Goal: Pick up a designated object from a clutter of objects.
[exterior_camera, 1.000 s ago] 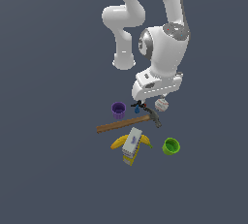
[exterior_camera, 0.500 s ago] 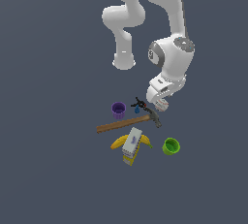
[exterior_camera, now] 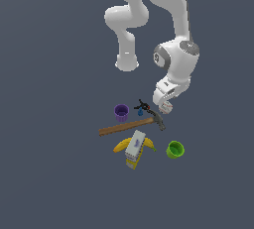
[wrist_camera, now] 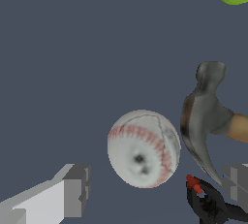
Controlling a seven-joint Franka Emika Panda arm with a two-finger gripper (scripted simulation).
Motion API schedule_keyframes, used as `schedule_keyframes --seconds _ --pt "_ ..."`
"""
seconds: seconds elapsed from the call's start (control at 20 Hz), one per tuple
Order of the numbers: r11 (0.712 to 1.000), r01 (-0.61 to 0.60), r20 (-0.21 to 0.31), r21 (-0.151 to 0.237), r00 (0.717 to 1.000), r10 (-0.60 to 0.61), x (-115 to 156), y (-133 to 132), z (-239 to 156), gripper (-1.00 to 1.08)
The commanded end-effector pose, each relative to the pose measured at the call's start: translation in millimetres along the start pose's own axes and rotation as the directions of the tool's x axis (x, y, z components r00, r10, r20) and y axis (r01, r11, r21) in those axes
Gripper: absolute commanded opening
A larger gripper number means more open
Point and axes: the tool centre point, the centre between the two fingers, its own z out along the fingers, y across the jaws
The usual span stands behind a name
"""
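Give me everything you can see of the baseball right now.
The baseball is a small white sphere with curved rows of red stitching and greyish scuffing. It rests on the dark floor, whole and unheld. The hammer head lies close beside it with a narrow gap showing; a small black-and-red item sits near too. The open gripper hangs above it, fingers to either side, not touching. In the exterior view it is mostly visible just below the hand.

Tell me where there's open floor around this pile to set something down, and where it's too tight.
Open: the wide stretch at the exterior view's left of the purple cup and hammer handle, and below the banana and green cup. Tight: around the baseball, with the hammer head and the black-and-blue item close by, and the gripper above it.
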Motion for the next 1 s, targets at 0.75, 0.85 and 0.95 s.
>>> schedule_keyframes --seconds 0.75,0.85,0.95 --pt "1.000 0.003 -0.001 0.001 1.000 -0.003 -1 -1 48 1.00" --pt "1.000 0.003 -0.001 0.001 1.000 -0.003 -1 -1 48 -1.00" --pt "1.000 0.003 -0.001 0.001 1.000 -0.003 -1 -1 48 -1.00"
